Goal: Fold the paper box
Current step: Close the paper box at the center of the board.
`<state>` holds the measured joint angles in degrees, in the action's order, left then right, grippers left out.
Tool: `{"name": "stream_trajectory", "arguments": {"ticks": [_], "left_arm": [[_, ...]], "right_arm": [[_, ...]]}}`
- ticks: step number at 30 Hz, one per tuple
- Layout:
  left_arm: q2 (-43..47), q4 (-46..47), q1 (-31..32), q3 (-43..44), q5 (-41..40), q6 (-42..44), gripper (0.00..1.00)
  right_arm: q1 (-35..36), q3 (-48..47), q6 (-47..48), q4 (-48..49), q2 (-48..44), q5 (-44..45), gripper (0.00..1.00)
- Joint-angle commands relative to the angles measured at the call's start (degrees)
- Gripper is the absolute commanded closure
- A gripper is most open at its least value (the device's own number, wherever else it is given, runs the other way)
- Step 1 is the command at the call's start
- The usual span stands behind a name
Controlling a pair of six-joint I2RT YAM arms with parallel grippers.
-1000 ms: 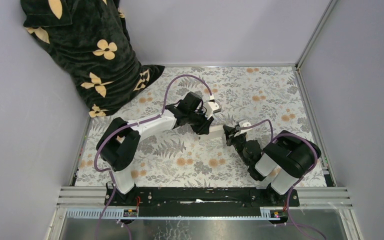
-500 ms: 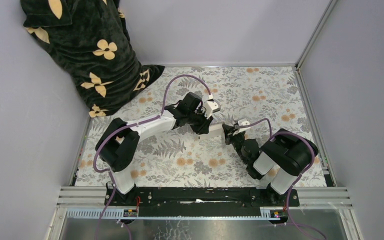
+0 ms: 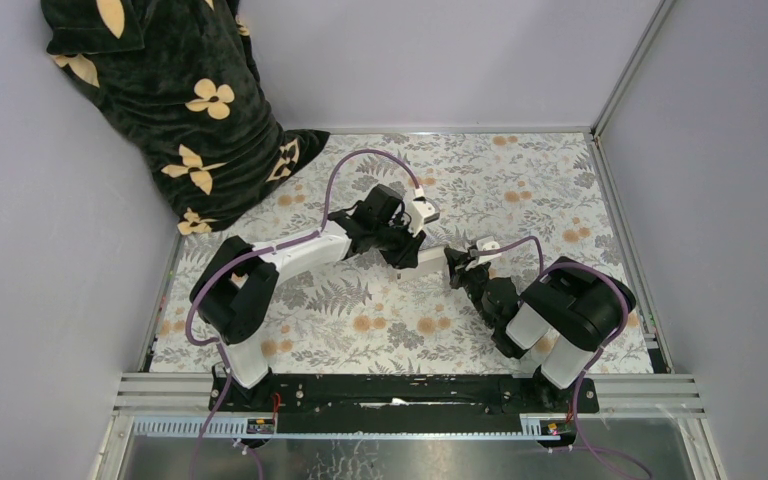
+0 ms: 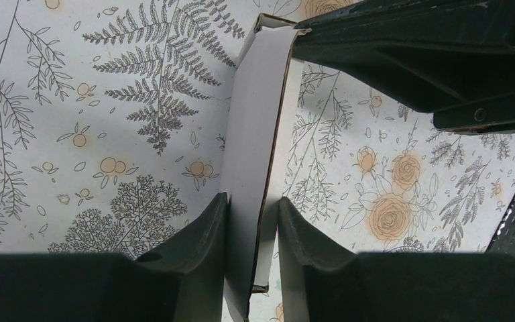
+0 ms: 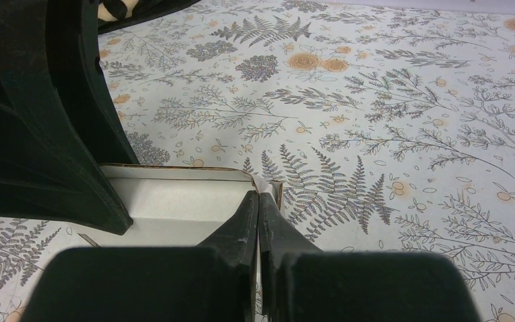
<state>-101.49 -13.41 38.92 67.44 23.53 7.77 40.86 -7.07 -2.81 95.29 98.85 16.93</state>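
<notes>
**Box** (image 3: 430, 258): white thin card, brown cut edges. Part-folded: narrow open tray, side walls up, interior white. Loc: mid-table, long axis approx 9–3 o'clock from above. 9 o'clock end clamped by left gripper (image 4: 251, 209). 3 o'clock wall pinched by right gripper (image 5: 259, 201).

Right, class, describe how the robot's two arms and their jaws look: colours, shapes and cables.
The left arm and right arm match: white box-like links between bulky black rounded joints. A purple cable runs along each arm to a small white part at the wrist. The jaws are matt black, broad at the base and tapering to blunt tips.
</notes>
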Motion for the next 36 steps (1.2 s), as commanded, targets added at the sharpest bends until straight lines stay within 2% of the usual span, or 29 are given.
{"name": "stream_trajectory", "arguments": {"ticks": [1,11,21,27,36], "left_arm": [[1.9,8.7,-3.1,1.6,-4.8,-4.0,0.66],[2.6,13.1,-7.3,0.2,-1.7,-7.5,0.65],[3.3,15.5,-7.8,-2.6,-6.4,-10.2,0.64],[6.9,20.6,-8.1,-6.8,-8.9,-12.8,0.64],[8.6,26.9,-8.3,-10.5,-7.3,-15.8,0.62]], "right_arm": [[1.2,4.4,-0.2,2.7,4.9,-0.3,1.00],[1.2,4.4,-0.1,2.7,4.7,-0.1,1.00],[1.3,4.4,0.2,2.7,3.8,0.6,1.00],[1.6,4.4,0.3,2.7,3.4,1.7,1.00],[2.4,3.5,1.1,0.7,2.6,2.8,1.00]]}}
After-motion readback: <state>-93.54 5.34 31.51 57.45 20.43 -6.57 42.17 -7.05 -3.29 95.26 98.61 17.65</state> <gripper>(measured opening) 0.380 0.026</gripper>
